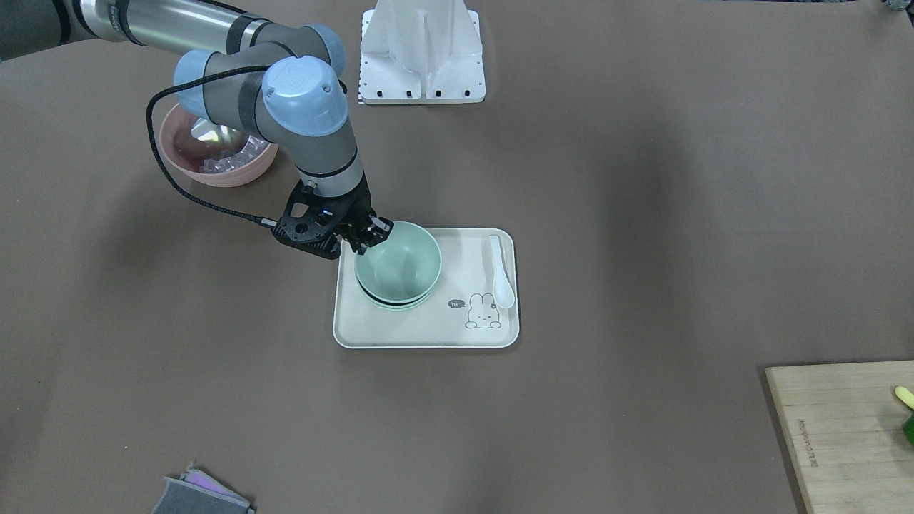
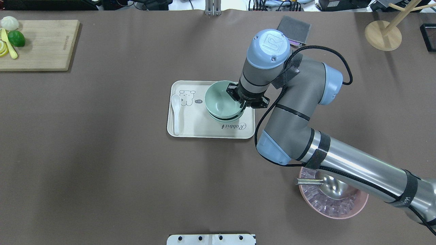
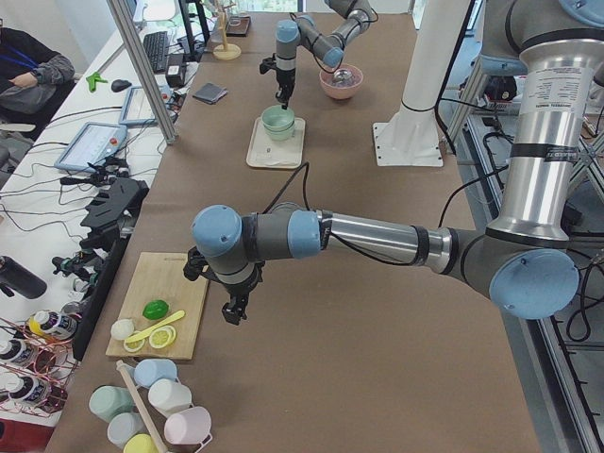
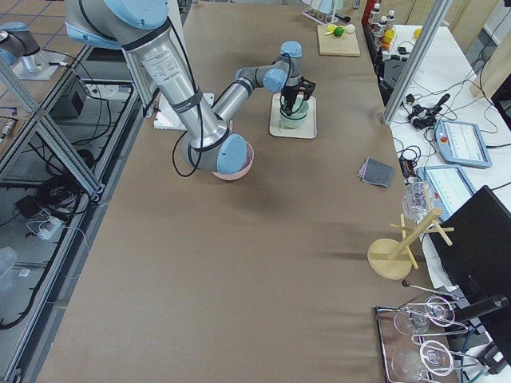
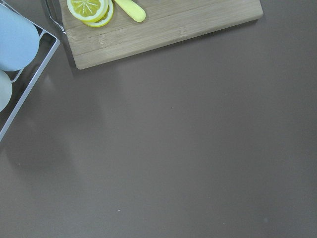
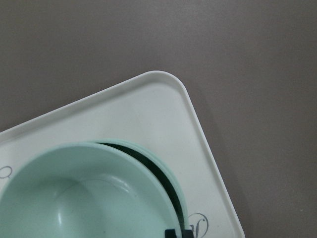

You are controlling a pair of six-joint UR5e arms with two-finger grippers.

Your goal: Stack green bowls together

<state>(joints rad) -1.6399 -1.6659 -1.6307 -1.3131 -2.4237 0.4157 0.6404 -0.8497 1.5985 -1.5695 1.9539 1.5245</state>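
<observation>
Top bowl (image 6: 84, 198) sits proud in the stack (image 1: 398, 268) on the tray (image 1: 428, 328) (dark gap one side), right gripper (image 1: 365, 241) pinching its rim; looks like only seating and release remain.

Right gripper (image 1: 365, 241) clamps green bowl (image 1: 401, 265) rim — left gripper (image 3: 232, 311) hangs.

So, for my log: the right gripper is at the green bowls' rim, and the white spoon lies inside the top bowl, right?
No: the white spoon lies on the tray beside the green bowls, not inside one, as the overhead view shows. The right gripper is at their rim.
</observation>
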